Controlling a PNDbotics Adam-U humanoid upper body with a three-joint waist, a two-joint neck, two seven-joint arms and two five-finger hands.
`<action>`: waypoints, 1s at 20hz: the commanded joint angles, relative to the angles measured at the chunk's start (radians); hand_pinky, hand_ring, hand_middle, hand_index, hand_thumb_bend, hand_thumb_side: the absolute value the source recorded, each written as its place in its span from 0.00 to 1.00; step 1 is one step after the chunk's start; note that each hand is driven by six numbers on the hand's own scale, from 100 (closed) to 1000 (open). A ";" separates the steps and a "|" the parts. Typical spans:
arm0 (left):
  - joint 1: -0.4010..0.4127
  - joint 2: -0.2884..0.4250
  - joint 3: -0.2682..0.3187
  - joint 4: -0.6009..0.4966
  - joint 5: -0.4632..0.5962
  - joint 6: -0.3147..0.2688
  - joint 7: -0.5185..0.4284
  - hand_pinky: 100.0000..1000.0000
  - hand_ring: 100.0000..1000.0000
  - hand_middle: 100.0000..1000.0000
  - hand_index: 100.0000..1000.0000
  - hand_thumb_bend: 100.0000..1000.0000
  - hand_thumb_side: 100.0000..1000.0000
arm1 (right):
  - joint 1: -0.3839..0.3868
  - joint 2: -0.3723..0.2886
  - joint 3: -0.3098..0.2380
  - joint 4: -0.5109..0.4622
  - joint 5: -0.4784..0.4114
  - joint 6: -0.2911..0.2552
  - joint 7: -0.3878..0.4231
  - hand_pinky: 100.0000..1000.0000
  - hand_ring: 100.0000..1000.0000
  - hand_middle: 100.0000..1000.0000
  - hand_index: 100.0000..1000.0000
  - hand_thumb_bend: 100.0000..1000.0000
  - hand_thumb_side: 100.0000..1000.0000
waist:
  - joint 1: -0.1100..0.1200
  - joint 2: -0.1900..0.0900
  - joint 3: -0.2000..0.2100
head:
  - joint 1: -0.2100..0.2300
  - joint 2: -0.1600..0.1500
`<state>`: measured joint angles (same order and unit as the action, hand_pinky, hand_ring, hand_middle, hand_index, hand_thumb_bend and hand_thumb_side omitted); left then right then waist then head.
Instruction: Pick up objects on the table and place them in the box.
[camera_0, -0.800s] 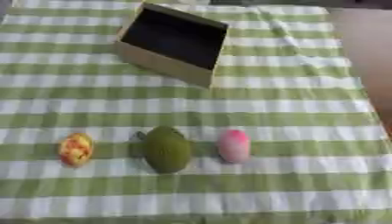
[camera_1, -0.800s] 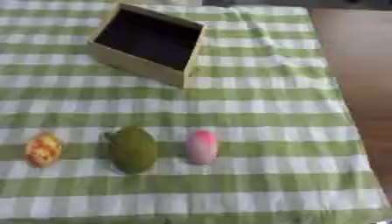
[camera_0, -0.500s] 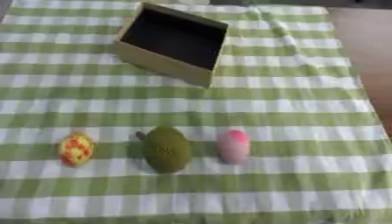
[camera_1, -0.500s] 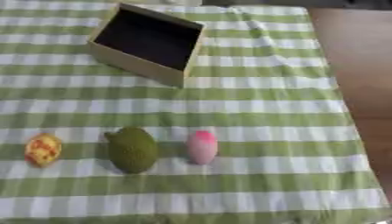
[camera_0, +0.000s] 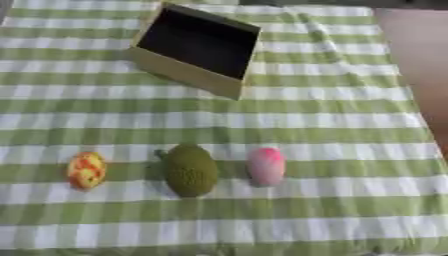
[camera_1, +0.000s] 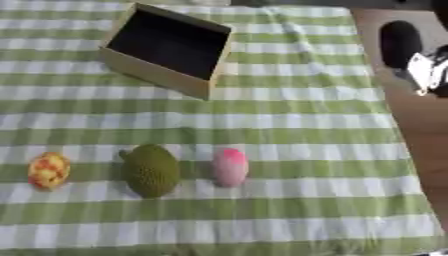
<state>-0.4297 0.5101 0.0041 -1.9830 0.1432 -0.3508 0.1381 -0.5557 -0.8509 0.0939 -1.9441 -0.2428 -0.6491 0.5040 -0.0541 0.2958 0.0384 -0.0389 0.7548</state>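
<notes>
Right hand (camera_1: 411, 55) upper right, fingers too blurry to tell; grab the pink thing (camera_1: 230, 167) first, box (camera_1: 168, 48) upper left.

Tablecloth (camera_0: 306, 115): green & white checks/stripes. Box (camera_0: 179, 75): tan outside, black inside. Left object (camera_0: 87, 170): yellow-orange w/ red blotches. Middle object (camera_0: 191, 170): dull olive green. Right object (camera_0: 265, 166): pink, paler towards bottom. Arm part (camera_1: 418, 55) at right edge: black & white/silver.

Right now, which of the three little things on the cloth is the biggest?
The dark green bumpy oval fruit in the middle; the yellow-red one on its left and the pink one on its right are smaller.
</notes>
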 joint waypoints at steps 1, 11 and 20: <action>-0.006 0.032 0.000 -0.017 0.004 -0.001 -0.009 0.63 0.74 0.69 0.85 0.00 0.53 | -0.049 -0.105 0.068 0.019 0.103 -0.063 0.008 0.88 0.90 0.71 0.88 0.00 0.05 | -0.012 -0.037 0.003 | -0.007 0.004; -0.008 0.031 -0.008 -0.017 0.012 0.001 -0.021 0.63 0.74 0.69 0.85 0.00 0.53 | -0.181 -0.120 0.257 0.066 0.241 -0.093 0.108 0.91 0.92 0.74 0.91 0.00 0.11 | -0.015 -0.039 0.013 | -0.019 0.006; -0.002 0.026 -0.014 -0.017 0.018 0.006 -0.032 0.63 0.74 0.69 0.85 0.00 0.53 | -0.233 -0.019 0.335 0.144 0.282 -0.043 0.225 0.96 0.96 0.74 0.94 0.00 0.16 | -0.014 -0.041 0.016 | -0.021 0.009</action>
<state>-0.4243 0.5105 -0.0120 -1.9831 0.1572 -0.3445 0.1114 -0.7728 -0.8653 0.4312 -1.8088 0.0287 -0.5724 0.5887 -0.0577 0.2902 0.0551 -0.0577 0.7566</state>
